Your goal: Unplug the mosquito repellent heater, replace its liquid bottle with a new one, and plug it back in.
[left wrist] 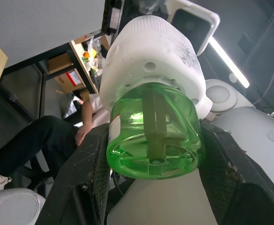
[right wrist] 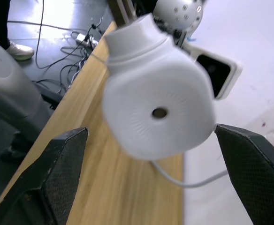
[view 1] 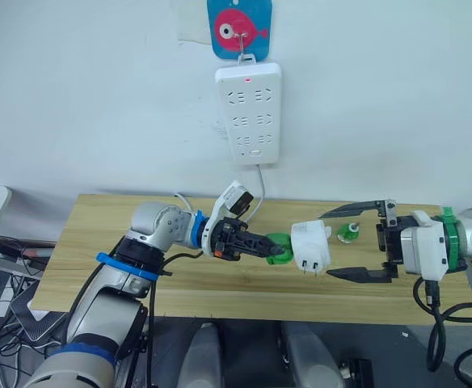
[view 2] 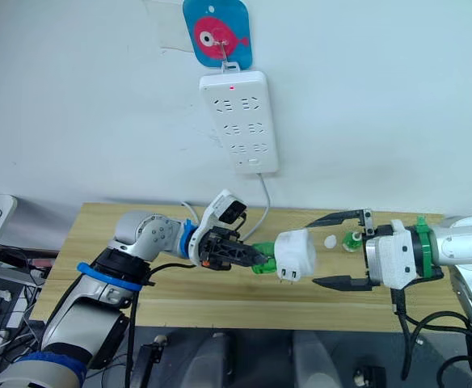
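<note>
Midway through bottle swap: left gripper (view 1: 275, 247) pinching green liquid bottle (view 1: 280, 249) in unplugged heater (view 1: 310, 246); right gripper (view 1: 357, 242) spread wide; needs to clamp heater next.

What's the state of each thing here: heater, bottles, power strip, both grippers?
Small white rounded plastic heater: unplugged, held in the air, prongs pointing down, green bottle attached.
Translucent green liquid bottle: clamped in the left gripper, joined to the heater.
Second small green bottle: upright on the wooden table.
Long white wall power strip: red light on, sockets empty.
Left gripper: shut on the bottle.
Right gripper: open, not touching the heater.
</note>
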### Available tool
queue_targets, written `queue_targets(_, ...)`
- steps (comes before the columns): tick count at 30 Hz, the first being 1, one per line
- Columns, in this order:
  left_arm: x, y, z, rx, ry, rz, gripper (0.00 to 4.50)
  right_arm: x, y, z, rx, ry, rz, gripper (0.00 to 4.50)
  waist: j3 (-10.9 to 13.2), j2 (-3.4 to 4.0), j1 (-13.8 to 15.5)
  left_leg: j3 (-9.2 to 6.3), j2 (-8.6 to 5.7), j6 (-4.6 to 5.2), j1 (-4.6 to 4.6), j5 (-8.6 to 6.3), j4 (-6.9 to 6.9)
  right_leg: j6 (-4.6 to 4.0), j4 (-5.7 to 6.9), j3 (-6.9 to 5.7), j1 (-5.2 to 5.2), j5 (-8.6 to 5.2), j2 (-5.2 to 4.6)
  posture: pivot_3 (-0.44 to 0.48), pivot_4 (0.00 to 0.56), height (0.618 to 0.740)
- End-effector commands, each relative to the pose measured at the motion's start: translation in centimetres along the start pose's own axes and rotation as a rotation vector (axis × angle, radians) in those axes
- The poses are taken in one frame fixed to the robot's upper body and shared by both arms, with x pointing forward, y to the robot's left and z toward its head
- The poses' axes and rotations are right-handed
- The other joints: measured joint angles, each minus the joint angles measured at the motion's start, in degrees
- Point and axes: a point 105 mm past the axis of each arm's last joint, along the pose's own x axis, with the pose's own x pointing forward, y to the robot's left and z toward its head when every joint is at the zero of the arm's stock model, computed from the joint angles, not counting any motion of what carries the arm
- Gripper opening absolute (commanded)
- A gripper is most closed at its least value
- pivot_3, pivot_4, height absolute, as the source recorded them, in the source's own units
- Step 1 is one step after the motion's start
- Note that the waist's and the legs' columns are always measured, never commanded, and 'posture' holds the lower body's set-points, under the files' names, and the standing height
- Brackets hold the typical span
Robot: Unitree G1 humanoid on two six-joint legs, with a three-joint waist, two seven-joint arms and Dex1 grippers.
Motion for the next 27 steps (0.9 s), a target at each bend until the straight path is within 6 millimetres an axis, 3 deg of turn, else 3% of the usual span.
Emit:
queue_targets(1,0.4,-0.8,-0.1,0.022,0.024,-0.044,2.26,0.4,-0.1,1.1,-0.079,-0.033,0.015,4.49,0.00,0.00,0.00,0.00,0.00,0.00,0.00,0.00,0.00,0.00,0.00,0.00,0.00,0.00,0.00,-0.089,0.237,0.740)
queue_targets(11,0.7,-0.8,-0.4,0.026,0.056,-0.065,2.26,1.9,0.6,1.6,-0.221,-0.060,0.097,4.49,0.00,0.00,-0.08,-0.01,0.01,0.02,0.00,-0.01,0.01,0.00,0.02,-0.01,0.00,0.00,0.00,-0.102,0.242,0.740)
queue_targets(14,0.7,-0.8,-0.5,0.024,0.061,-0.067,2.26,2.1,0.5,1.6,-0.219,-0.070,0.102,3.94,0.00,0.00,-0.10,0.00,0.00,0.02,0.00,-0.01,0.01,0.00,0.02,0.00,0.00,0.00,0.00,-0.103,0.244,0.740)
queue_targets(17,0.6,-0.9,-0.6,0.024,0.063,-0.070,2.26,2.0,0.5,1.6,-0.215,-0.067,0.110,3.02,0.00,0.00,-0.14,0.00,0.01,0.02,0.01,-0.01,0.01,0.00,0.03,0.00,0.00,0.00,0.00,-0.102,0.243,0.740)
queue_targets(21,0.6,-0.9,-0.6,0.028,0.067,-0.073,2.26,1.9,0.5,1.4,-0.213,-0.063,0.110,3.00,0.00,0.00,-0.12,-0.01,0.01,0.08,0.00,-0.04,0.01,0.00,0.03,-0.01,0.00,0.00,0.00,-0.101,0.242,0.740)
queue_targets(27,0.2,-0.5,-0.5,0.058,0.062,-0.049,4.21,1.6,0.3,1.2,-0.215,-0.046,0.099,3.00,0.00,0.00,-0.13,-0.02,0.01,0.09,0.00,-0.05,0.01,-0.01,0.03,-0.01,0.00,0.00,0.00,-0.095,0.241,0.740)
